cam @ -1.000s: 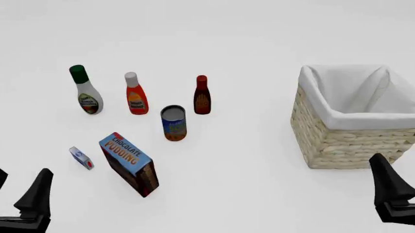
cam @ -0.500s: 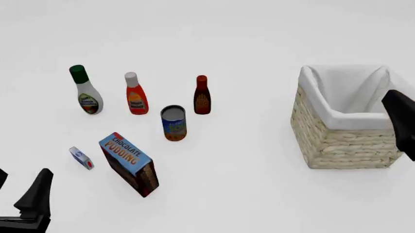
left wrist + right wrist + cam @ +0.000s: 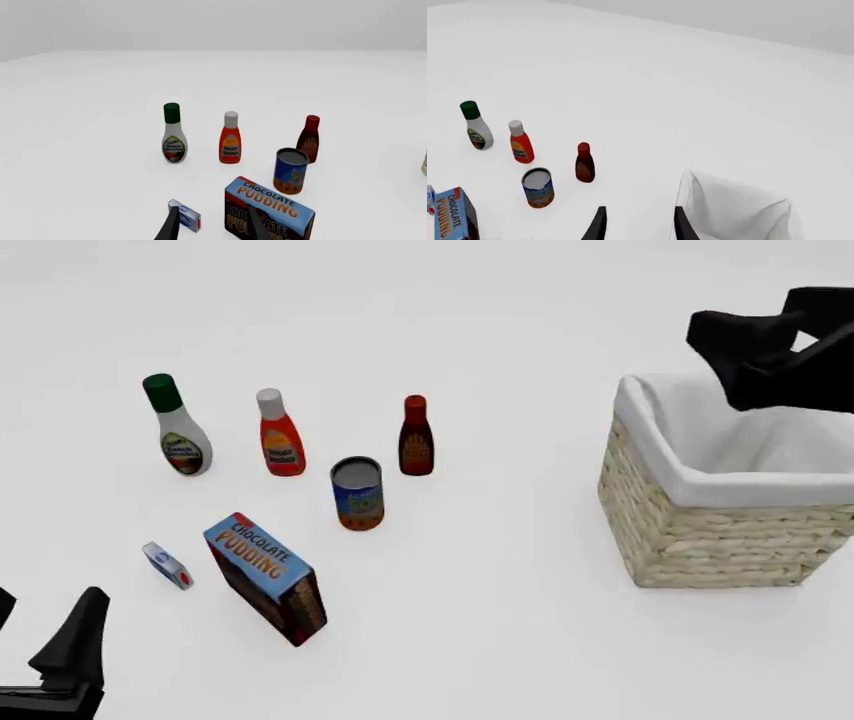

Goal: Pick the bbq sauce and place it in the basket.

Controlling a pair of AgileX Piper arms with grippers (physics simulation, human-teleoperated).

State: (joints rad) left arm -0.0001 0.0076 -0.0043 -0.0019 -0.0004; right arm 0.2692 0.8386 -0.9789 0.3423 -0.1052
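The bbq sauce (image 3: 415, 436), a slim dark reddish-brown bottle with a red cap, stands upright left of centre on the table; it also shows in the left wrist view (image 3: 309, 139) and the right wrist view (image 3: 584, 163). The wicker basket (image 3: 707, 530) with white lining stands at the right, and its lining shows in the right wrist view (image 3: 730, 210). My right gripper (image 3: 723, 358) is open and empty, high over the basket's far left corner, far from the bottle; its fingers (image 3: 598, 225) stand apart. My left gripper (image 3: 40, 640) is open and empty at the front left corner.
A white bottle with a green cap (image 3: 176, 430) and a red-orange bottle with a white cap (image 3: 279, 435) stand left of the sauce. A blue can (image 3: 358, 493) stands just in front of it. A chocolate pudding box (image 3: 267, 578) and a small white packet (image 3: 168, 565) lie nearer.
My right arm has risen from the front right corner and moved forward, to above the basket's far left corner. The left arm and all objects have not moved.
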